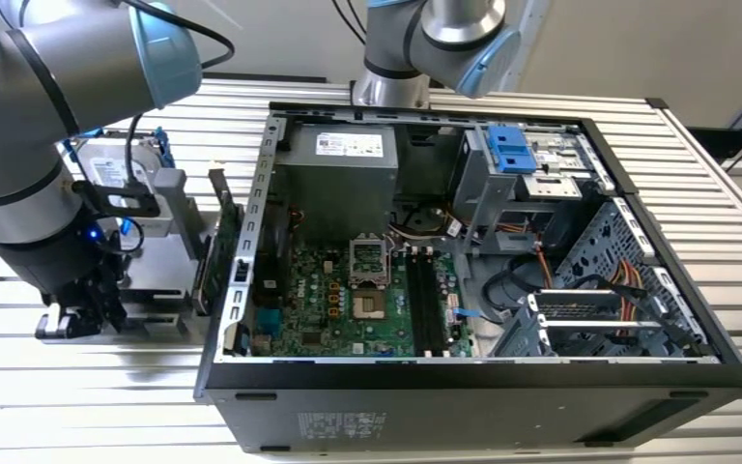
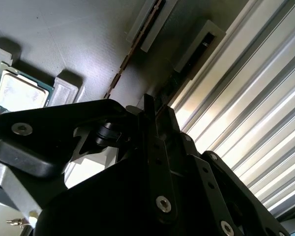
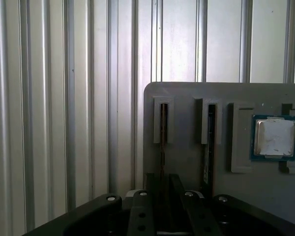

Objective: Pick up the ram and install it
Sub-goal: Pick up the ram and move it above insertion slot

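While my arm hangs low at about eight o'clock on the exterior view's clock face, my claw [image 1: 81, 317] sits down over the grey holder block [image 1: 152, 271] on the ribbed table [image 1: 36, 387]. In the first wrist view the ram [image 3: 163, 129] stands on edge in a narrow slot of that block. I am lined up over its middle, with the thin board running straight out from my middle. I am open and not yet pinching it. I judge the step in hand to be the pick-up, and doing it well means keeping the stick centred in me and myself square to its length, so that it neither twists nor binds in its slot. Just beside it a second stick [image 3: 210, 132] stands in its own slot, and beyond that lies the silver processor chip [image 3: 274, 138]. Both are near enough that a skewed grip could disturb them. In the exterior view the expansion card [image 1: 216, 242] stands upright at my two o'clock, between the block and the computer case [image 1: 474, 379], so it looks like the thing most worth keeping clear of. Inside the case, at roughly three o'clock from me, the memory slots [image 1: 425, 300] look empty, so I take it nothing is installed yet.
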### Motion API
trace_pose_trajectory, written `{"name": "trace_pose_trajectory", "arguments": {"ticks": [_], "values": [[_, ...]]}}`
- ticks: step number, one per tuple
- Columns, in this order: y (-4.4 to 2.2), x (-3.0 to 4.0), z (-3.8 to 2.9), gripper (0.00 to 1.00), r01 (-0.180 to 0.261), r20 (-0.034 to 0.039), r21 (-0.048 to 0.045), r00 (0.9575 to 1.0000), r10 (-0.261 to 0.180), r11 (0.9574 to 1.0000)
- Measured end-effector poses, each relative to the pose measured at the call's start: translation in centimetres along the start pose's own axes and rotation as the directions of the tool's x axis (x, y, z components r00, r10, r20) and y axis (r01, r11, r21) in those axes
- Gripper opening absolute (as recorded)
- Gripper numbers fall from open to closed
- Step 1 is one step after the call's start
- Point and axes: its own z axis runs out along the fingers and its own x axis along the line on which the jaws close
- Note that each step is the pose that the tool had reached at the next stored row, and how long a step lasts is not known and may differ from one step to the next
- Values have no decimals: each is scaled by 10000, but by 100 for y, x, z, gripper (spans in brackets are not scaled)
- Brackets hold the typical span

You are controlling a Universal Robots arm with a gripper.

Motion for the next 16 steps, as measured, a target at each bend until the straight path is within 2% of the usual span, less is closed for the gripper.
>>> {"name": "trace_pose_trajectory", "arguments": {"ticks": [5,6,16], "values": [[0,1,1,100,0,0,0,10000,0,10000],[0,1,1,0,0,0,0,10000,0,10000],[0,2,1,0,0,0,0,10000,0,10000]]}}
